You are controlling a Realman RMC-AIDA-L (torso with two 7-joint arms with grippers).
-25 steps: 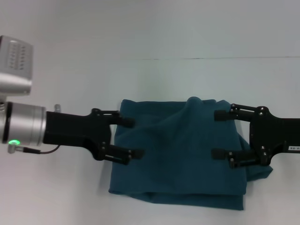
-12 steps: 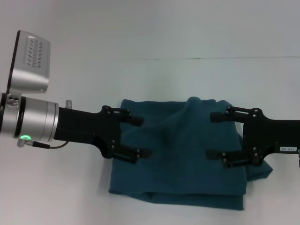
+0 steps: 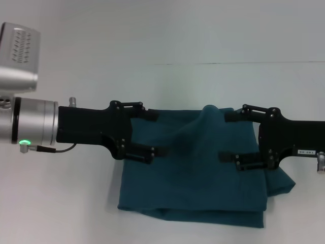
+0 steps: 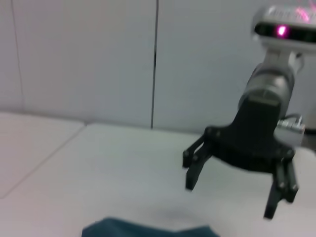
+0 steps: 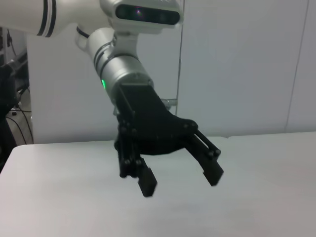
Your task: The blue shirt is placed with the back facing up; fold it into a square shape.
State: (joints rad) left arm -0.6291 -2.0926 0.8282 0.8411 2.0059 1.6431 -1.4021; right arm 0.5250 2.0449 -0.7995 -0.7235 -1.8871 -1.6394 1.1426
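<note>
White table (image 3: 76, 203) lies bare around our folded blue shirt (image 3: 193, 183); left gripper (image 3: 158, 134) and right gripper (image 3: 223, 137) hover level above it, jaws wide.

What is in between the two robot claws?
In the head view, only the blue shirt, with a raised bump of cloth, lies between the left gripper and right gripper.

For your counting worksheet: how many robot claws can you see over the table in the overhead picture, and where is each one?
2. The left claw hangs open over the blue shirt's left edge; the right claw hangs open over its right side. Neither holds cloth.
</note>
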